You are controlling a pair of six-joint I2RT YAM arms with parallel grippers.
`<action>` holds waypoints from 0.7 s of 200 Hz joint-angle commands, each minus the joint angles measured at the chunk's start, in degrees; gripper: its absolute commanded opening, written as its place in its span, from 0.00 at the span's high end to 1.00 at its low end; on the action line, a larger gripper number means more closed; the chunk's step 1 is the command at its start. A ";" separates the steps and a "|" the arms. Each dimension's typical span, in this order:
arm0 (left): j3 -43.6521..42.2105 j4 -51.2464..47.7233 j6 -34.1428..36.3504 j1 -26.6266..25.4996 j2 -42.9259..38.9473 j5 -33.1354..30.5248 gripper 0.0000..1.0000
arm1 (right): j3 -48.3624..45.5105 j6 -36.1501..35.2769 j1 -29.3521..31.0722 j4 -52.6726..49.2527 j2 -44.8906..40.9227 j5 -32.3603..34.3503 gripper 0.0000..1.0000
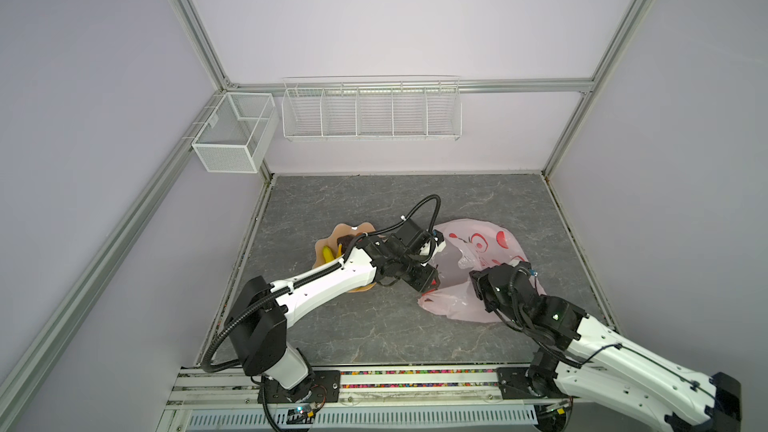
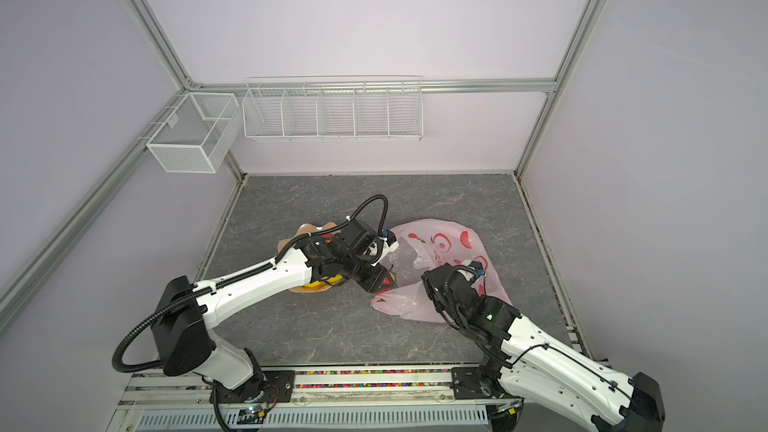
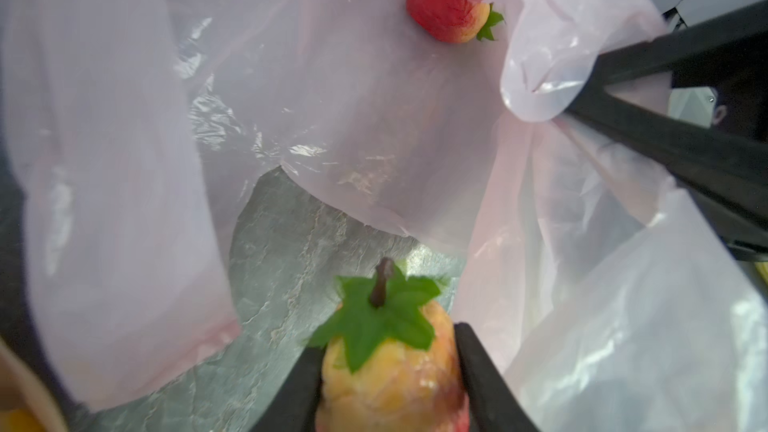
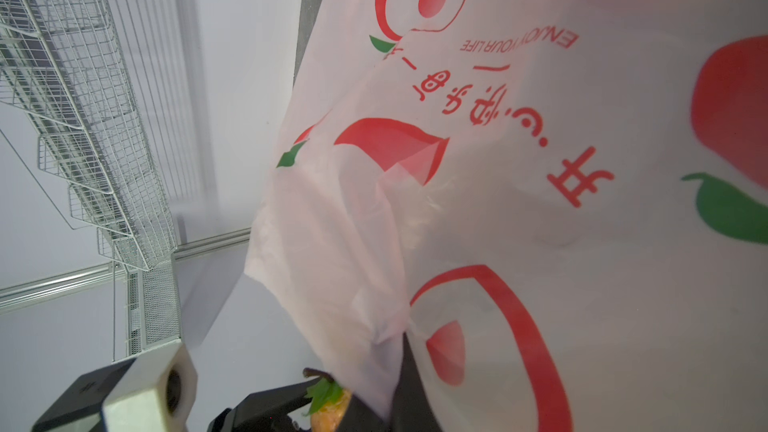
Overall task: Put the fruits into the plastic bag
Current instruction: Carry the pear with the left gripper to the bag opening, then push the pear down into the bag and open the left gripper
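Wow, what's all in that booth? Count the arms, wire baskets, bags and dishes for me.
Robot arms: 2
Wire baskets: 2
Plastic bag: 1
Dish: 1
Total: 6

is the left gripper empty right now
No, the left gripper is clamped on a yellow-red peach with a green leaf, near the bag.
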 commanded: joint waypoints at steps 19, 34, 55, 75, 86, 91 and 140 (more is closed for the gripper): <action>0.41 3.37 -1.37 -1.18 5.57 9.94 0.83 | 1.14 2.61 -0.25 -0.83 0.17 -0.95 0.94; -0.01 4.73 -2.37 -1.18 7.08 11.08 0.84 | 1.35 2.66 -0.25 -0.92 0.25 -1.02 0.94; -0.03 6.52 -3.80 -1.18 8.97 12.68 0.85 | 1.53 2.64 -0.25 -0.99 0.26 -0.90 0.94; 0.55 7.99 -4.89 -1.19 10.61 14.33 0.85 | 1.80 2.52 -0.31 -1.14 0.40 -0.86 0.94; 1.13 8.38 -5.37 -1.19 11.71 15.36 0.85 | 1.88 2.49 -0.25 -1.22 0.35 -0.94 0.94; 1.46 8.43 -5.52 -1.19 12.20 15.75 0.85 | 1.96 2.50 -0.28 -1.23 0.34 -0.87 0.94; 6.17 9.77 -9.44 -1.18 18.59 17.59 0.87 | 2.13 2.28 -0.22 -0.53 0.34 -0.79 0.94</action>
